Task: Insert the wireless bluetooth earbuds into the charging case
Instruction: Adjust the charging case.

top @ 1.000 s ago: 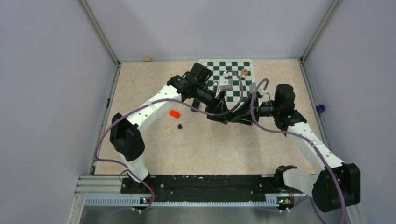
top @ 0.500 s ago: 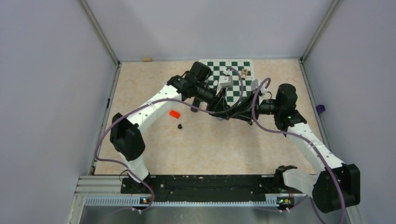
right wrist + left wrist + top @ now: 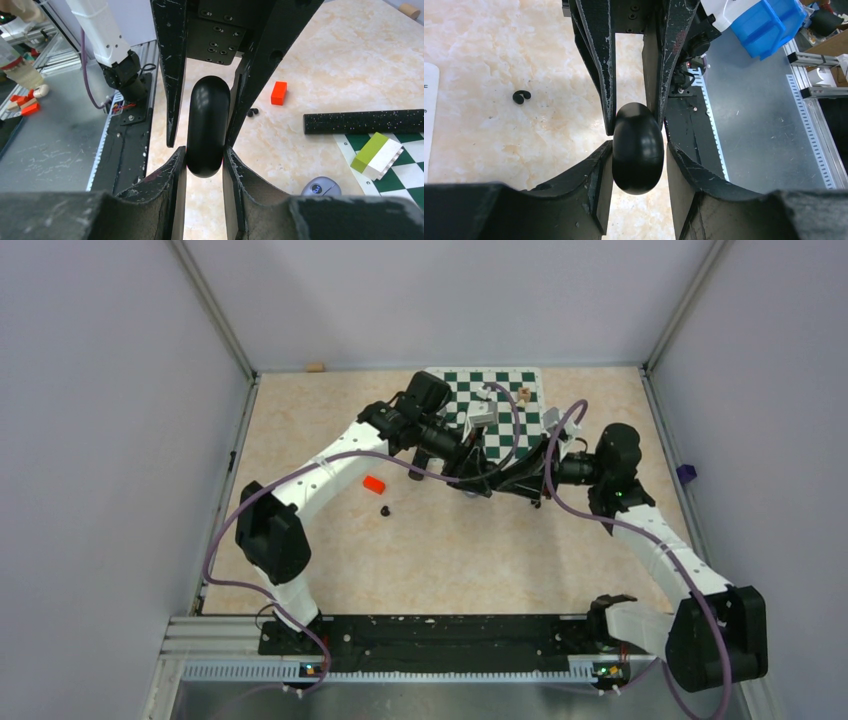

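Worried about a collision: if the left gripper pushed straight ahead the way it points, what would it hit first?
The left gripper is part open around the glossy black oval charging case; pushing on, it would likely run into the right gripper's fingers, closed on the case's far end directly opposite.

Between the jaws, the case is glossy black. Beside them, a black earbud lies on the cream-marbled table. Beyond them are an orange-red block, a black, white-speckled rod, a lime-and-white brick and a green-and-white chequered board.
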Robot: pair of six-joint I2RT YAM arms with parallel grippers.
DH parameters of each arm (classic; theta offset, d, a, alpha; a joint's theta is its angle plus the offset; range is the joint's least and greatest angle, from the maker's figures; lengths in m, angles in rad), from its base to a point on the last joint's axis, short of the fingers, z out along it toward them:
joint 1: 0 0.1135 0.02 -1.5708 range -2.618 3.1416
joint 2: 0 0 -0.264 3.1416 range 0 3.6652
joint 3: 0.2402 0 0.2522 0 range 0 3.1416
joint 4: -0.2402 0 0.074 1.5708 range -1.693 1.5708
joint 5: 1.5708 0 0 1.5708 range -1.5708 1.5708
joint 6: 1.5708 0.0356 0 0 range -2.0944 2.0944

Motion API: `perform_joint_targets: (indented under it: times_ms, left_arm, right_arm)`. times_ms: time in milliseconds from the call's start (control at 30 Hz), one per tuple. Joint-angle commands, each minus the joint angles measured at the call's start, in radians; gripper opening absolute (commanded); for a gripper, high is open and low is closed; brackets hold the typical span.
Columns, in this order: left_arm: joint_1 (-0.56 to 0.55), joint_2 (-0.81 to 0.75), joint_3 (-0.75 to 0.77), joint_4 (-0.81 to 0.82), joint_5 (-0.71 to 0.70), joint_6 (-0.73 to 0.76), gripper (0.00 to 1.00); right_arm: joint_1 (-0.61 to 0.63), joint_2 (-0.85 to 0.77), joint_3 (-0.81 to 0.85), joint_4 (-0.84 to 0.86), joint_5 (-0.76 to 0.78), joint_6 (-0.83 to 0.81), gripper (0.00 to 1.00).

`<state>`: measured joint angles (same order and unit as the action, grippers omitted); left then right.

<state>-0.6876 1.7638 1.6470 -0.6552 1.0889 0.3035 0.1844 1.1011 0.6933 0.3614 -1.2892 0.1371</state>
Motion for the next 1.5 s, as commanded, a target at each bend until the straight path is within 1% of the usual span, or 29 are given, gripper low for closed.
perform_joint_targets:
  times_ms: [0,267,400,467,833,967,1067,1200,1333,1433,1467]
  left_arm:
    - [0.009,-0.038,-0.012,0.035,0.061,-0.03,0.47]
    - [0.025,-0.052,-0.019,0.057,0.055,-0.046,0.48]
    - [0.025,-0.06,-0.031,0.07,0.044,-0.049,0.55]
    - [0.025,-0.059,-0.035,0.074,0.035,-0.052,0.56]
    - [0.023,-0.051,-0.037,0.093,0.001,-0.067,0.57]
    - [0.023,-0.046,-0.039,0.102,-0.004,-0.073,0.54]
    - [0.023,-0.042,-0.038,0.104,0.002,-0.076,0.47]
    - [0.023,-0.039,-0.038,0.104,0.005,-0.075,0.41]
    - [0.022,-0.039,-0.041,0.102,0.004,-0.07,0.44]
    - [0.02,-0.039,-0.04,0.101,0.006,-0.07,0.37]
    - [0.02,-0.039,-0.039,0.101,0.006,-0.071,0.4]
  right_arm:
    - [-0.017,0.015,-0.007,0.122,-0.022,0.076,0.0]
    - [-0.016,0.023,0.003,0.092,-0.055,0.058,0.0]
    - [-0.016,0.031,0.009,0.062,-0.055,0.039,0.0]
    - [-0.016,0.035,0.012,0.058,-0.056,0.041,0.0]
    - [-0.014,0.055,0.021,0.032,-0.049,0.031,0.0]
    - [-0.01,0.056,0.02,0.025,-0.044,0.022,0.0]
    - [-0.007,0.057,0.025,0.01,-0.041,0.011,0.0]
    - [-0.008,0.053,0.025,0.012,-0.024,0.01,0.0]
    - [-0.007,0.047,0.021,0.029,-0.004,0.023,0.0]
    - [-0.007,0.044,0.016,0.047,0.006,0.035,0.0]
    - [-0.008,0.043,0.015,0.053,0.008,0.042,0.0]
